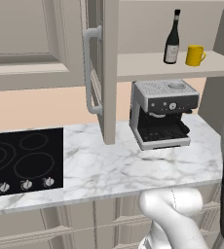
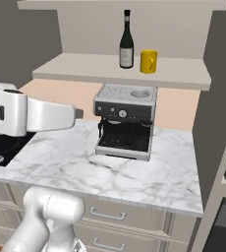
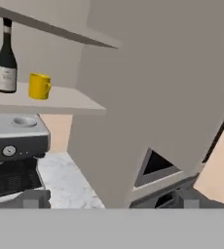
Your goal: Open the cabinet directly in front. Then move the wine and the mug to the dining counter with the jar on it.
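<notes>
Upper wall cabinet (image 1: 182, 65) with beige-grey panelled doors stands open. Its left door (image 1: 106, 73) is swung out edge-on toward the camera, long curved silver bar handle (image 1: 89, 70) on its outer face. The right door shows in the hand view as a broad grey panel (image 3: 148, 97).

On the cabinet's bottom shelf (image 2: 120, 71): dark glass wine bottle (image 2: 127, 40) with slim neck and pale label, upright. Just beside it, to its right, a small bright yellow mug (image 2: 148, 61), upright, apart from the bottle. In the left base view the mug's handle points right, away from the bottle. Both also show in the hand view, bottle (image 3: 6, 56) left of mug (image 3: 39, 86).

Directly below the shelf, a silver and black espresso machine (image 2: 125, 120) sits on the white grey-veined marble counter (image 2: 85, 167). Well left of the machine, a black cooktop (image 1: 24, 160) is set into the counter, three knobs along its front edge.

Gripper (image 3: 109, 199): two dark finger tips stand wide apart at the bottom of the hand view, nothing between them, near the open right door, well short of the bottle and mug.
</notes>
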You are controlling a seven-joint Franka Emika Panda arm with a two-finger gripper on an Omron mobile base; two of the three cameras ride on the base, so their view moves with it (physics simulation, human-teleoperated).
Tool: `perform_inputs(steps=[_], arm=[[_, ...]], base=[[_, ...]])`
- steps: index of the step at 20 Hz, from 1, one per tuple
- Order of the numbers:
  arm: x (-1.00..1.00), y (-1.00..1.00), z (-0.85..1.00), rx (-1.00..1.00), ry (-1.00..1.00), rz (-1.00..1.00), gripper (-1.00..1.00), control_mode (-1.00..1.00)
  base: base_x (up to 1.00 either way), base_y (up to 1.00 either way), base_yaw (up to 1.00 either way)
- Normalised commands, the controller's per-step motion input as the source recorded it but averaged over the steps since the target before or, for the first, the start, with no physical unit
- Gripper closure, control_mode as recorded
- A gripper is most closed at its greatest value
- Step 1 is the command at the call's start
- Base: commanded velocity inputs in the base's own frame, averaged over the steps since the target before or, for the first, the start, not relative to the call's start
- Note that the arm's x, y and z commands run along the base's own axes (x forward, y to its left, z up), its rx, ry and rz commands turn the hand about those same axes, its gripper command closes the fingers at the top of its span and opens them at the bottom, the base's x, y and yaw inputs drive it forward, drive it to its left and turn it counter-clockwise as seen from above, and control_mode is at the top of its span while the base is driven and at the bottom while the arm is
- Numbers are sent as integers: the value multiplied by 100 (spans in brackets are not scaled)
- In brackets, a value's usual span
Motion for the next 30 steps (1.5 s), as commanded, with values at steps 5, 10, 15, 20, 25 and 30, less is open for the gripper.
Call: perform_inputs(steps=[5,10,15,20,25,30], arm=[[0,1,0,18,-22,19,-100,-100],[0,12,-1,14,-18,24,-100,-100],[0,21,0,10,-16,24,-100,-100],[0,25,0,7,-19,25,-100,-100],[0,24,0,2,-24,16,-100,-100],[1,12,0,0,-16,0,-100,-100]], base=[[0,0,0],[0,0,0],[0,0,0],[0,0,0],[0,0,0],[0,0,0]])
